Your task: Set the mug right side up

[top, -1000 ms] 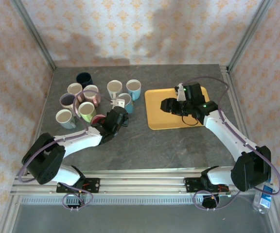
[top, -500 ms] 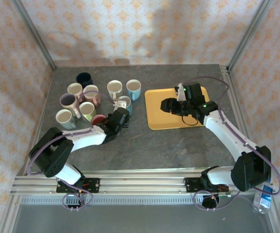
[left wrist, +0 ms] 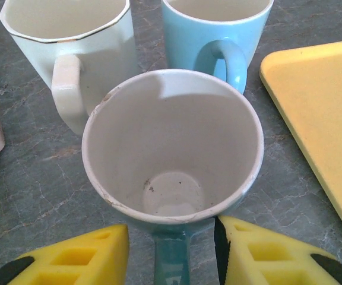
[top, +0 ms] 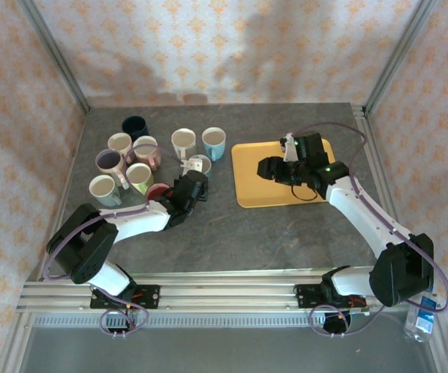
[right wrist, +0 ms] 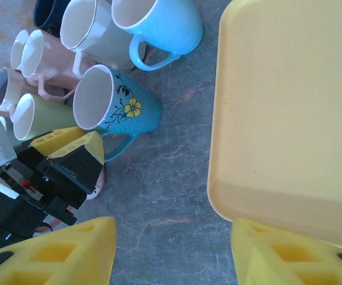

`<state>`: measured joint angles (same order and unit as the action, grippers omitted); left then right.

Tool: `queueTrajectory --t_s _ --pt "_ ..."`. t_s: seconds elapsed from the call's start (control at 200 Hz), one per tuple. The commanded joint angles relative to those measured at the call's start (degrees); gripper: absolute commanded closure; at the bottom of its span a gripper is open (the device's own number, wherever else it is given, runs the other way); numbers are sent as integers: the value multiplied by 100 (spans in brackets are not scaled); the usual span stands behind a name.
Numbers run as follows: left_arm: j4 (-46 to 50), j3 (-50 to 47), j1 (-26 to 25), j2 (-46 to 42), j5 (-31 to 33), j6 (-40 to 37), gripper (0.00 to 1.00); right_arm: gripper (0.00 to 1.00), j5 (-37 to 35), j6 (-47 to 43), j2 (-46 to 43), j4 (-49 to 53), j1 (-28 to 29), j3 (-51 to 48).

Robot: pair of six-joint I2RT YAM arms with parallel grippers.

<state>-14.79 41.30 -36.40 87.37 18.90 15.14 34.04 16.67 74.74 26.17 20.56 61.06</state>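
Left end effector (left wrist: 170, 240): released, straddling handle (left wrist: 171, 264) without contact; mug (left wrist: 172, 148) upright, self-supporting on tabletop (left wrist: 34, 178). Right end effector (right wrist: 174, 249): agape, empty.

Ten mugs stand mouth up on the one bench (top: 286, 233):
- one dark mug (top: 134, 124)
- one cream mug (top: 120, 142)
- one pink mug (top: 145, 147)
- one lilac mug (top: 107, 160)
- one green mug (top: 139, 174)
- one pale mug (top: 102, 187)
- one faceted cream mug (top: 183, 140)
- one light blue mug (top: 213, 139)
- one teal flowered mug (top: 201, 164)

One reddish rim (top: 158, 191) shows beside the left arm; it is the tenth mug. There is one yellow tray (top: 247, 186). There are two arms, each with one hand: the left hand (left wrist: 171, 228) and the right hand (right wrist: 172, 224).
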Motion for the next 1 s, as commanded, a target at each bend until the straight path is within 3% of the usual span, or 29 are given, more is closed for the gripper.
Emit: queueTrajectory --t_s 0.0,0.245,0.5,0.586,0.636,0.701,0.726,0.901,0.996 --pt "-78 48 -59 -301 104 158 56 46 -95 -15 -56 -16 -54 88" --pt "584 -144 -71 -1398 -88 334 47 45 -451 -199 -211 25 -93 82" --pt "1001 -99 -21 -2581 -238 16 30 41 -803 -265 -330 -491 -110 -242" --pt "1342 138 89 -2770 -376 -175 1 39 -940 -364 -363 -555 -112 -261" --pt "1642 336 170 -2810 -465 -275 0 37 -1034 -431 -384 -541 -111 -248" --pt "1990 550 299 -2855 -482 -330 0 6 -1169 -547 -439 -495 -113 -216" --pt "2087 609 360 -2878 -509 -352 0 0 -1211 -593 -455 -482 -120 -209" --pt "2504 707 867 -3229 -283 -432 0 0 -1854 -992 -662 -424 -224 -246" --pt "2531 579 1106 -3534 99 -924 0 0 -2179 -1175 -959 -670 -448 -459"
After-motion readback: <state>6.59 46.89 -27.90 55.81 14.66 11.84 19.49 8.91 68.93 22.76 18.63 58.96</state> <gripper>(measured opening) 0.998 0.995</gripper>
